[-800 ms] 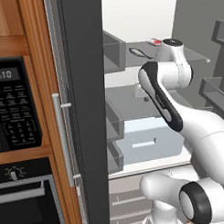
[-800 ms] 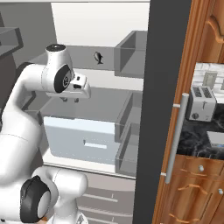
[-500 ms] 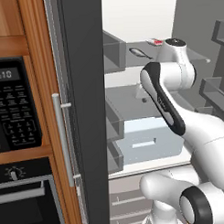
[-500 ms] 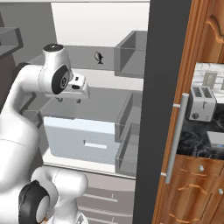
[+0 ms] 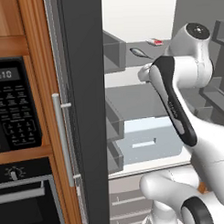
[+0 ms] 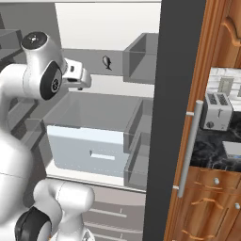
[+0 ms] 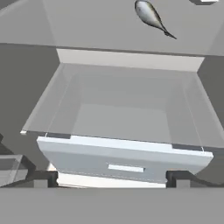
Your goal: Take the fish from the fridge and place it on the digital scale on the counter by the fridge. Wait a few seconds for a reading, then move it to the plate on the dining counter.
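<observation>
Had tool point(image 6: 84, 80) wide open, empty, inside fridge point(image 5: 85, 87); fish point(image 7: 151, 16) lay on shelf ahead, above pale drawer point(image 7: 124, 164). Needed to rise, centre over body before closing

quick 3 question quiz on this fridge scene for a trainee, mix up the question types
1. True or false: the fish lies on a shelf inside the open fridge, above the pale drawer.
2. What is the gripper holding? A) the fish B) the small red-and-white item C) nothing
3. Fill in: in the right base view, the steel appliance on the counter beside the fridge is a ____.

Key
1. True. It rests on the grey shelf, with the drawer below it.
2. C. The gripper is open and short of the fish.
3. Toaster.
</observation>
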